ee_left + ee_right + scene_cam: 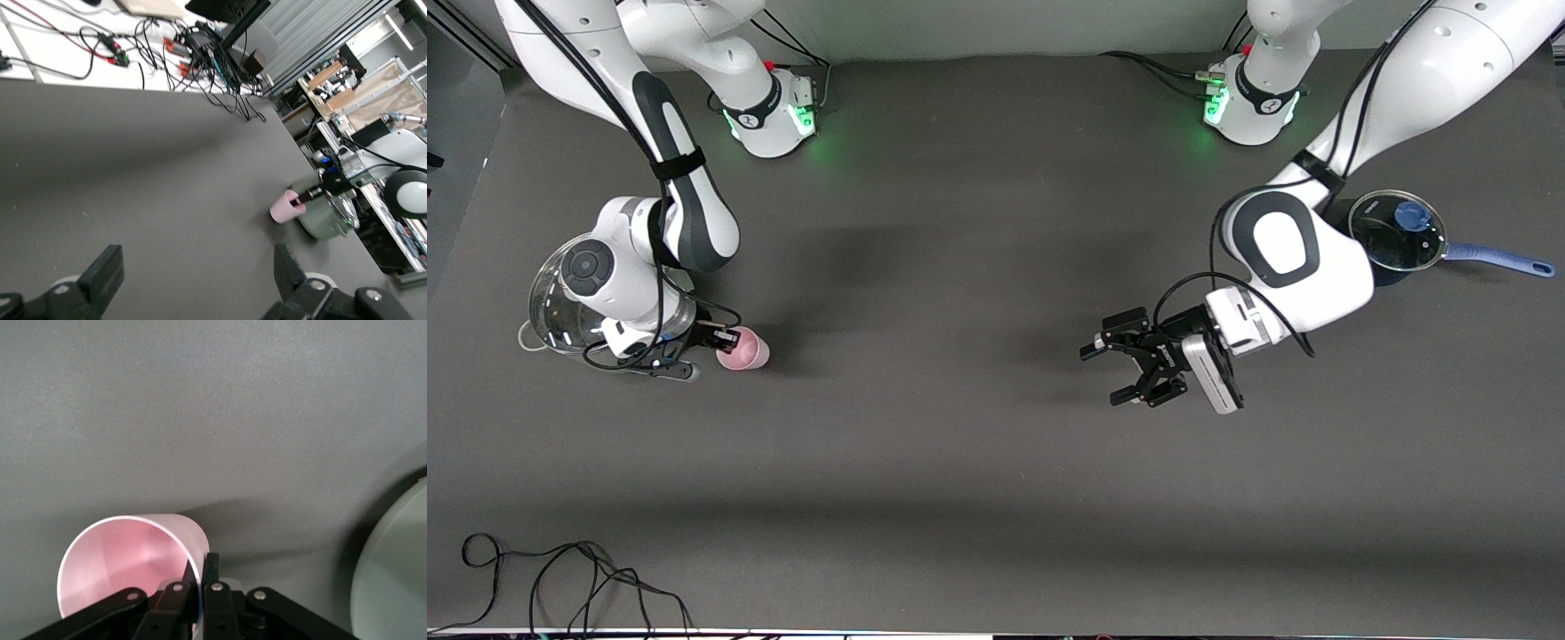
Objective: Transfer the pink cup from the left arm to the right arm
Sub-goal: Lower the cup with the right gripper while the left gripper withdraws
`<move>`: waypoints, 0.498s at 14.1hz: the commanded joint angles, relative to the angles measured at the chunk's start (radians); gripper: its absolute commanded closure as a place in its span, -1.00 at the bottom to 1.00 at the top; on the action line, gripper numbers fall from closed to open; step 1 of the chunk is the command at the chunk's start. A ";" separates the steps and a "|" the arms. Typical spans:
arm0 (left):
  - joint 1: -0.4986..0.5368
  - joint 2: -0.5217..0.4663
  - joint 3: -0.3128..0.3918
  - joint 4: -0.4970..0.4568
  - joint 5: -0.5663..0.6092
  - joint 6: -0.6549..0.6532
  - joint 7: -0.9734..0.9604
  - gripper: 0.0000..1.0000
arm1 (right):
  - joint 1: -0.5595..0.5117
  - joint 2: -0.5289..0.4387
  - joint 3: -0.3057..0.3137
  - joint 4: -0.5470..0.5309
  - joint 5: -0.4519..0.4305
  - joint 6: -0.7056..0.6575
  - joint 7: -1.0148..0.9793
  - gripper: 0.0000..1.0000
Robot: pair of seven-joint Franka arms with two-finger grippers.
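Loose black cable (pixel 560 578): lies coiled on the dark grey worktop (pixel 978 498) at its nearest edge, toward the right arm's end; well apart from both arms, so little chance of a snag.

Left gripper (pixel 1129 372): hangs over bare worktop near the middle, toward the left arm's end; its jaws stand wide apart and hold nothing. It looks to be out of the job now.

Small pale-pink tapered plastic cup (pixel 744 349): at the right arm's end of the worktop, tipped so its mouth faces the wrist camera, just beside the pot.

Right gripper (pixel 713 342): jaws closed tight on the cup's rim, one finger inside the wall and one outside.

Risk, grip: a pinch on one thin wall looks shallow. The cup could pivot or slip out if the arm swings fast, and it would then roll.

Risk, release: if the jaws open while the cup is tipped, I judge it would fall on its side, not stand.

Glass-lidded pale green pot (pixel 560 302): under the right wrist; a low move could knock it.

Blue-handled lidded pan (pixel 1400 233): farthest, by the left arm; clear.
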 commanded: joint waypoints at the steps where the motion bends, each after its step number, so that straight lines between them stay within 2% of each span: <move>1: 0.008 -0.156 0.100 -0.017 0.104 -0.207 -0.179 -1.00 | 0.002 -0.015 -0.005 0.000 -0.007 0.007 -0.006 -0.55; 2: 0.008 -0.189 0.145 -0.002 0.205 -0.305 -0.271 -1.00 | 0.004 -0.037 -0.005 0.003 -0.007 -0.002 -0.002 -0.99; 4: 0.043 -0.207 0.176 0.061 0.400 -0.483 -0.427 -1.00 | 0.005 -0.087 -0.005 0.006 -0.007 -0.025 0.000 -1.00; 7: 0.123 -0.215 0.176 0.193 0.628 -0.791 -0.633 -1.00 | 0.010 -0.187 -0.005 0.041 -0.016 -0.140 0.006 -1.00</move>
